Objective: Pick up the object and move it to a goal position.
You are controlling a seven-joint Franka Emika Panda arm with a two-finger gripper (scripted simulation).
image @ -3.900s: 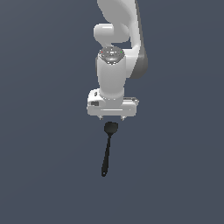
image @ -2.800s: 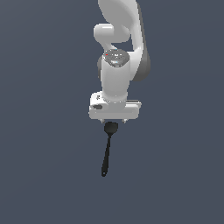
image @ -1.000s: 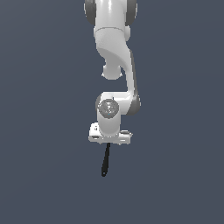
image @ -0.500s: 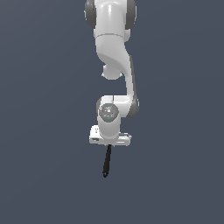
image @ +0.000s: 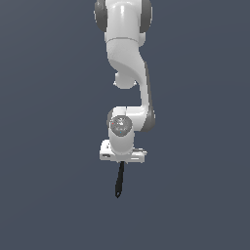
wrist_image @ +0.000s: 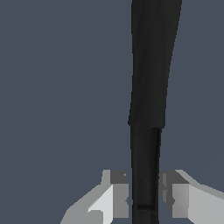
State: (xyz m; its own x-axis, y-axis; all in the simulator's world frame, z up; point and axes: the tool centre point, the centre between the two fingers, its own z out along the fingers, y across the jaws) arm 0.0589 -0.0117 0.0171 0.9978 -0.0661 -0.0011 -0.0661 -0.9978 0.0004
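Where the two grey fingers [wrist_image: 117,194] meet the black utensil [wrist_image: 148,87] in the wrist view, we note the gripper [wrist_image: 144,197] closed down to a narrow gap, one pad at each side of the thin handle, clamping it. We see the utensil run straight away from the claw, widening further out. From the exterior view we log the gripper [image: 122,161] at the foot of the white arm [image: 128,58], with the utensil [image: 119,179] sticking out below it, slightly slanted, only its slim dark length showing. We see plain slate-grey ground [image: 49,146] all around.
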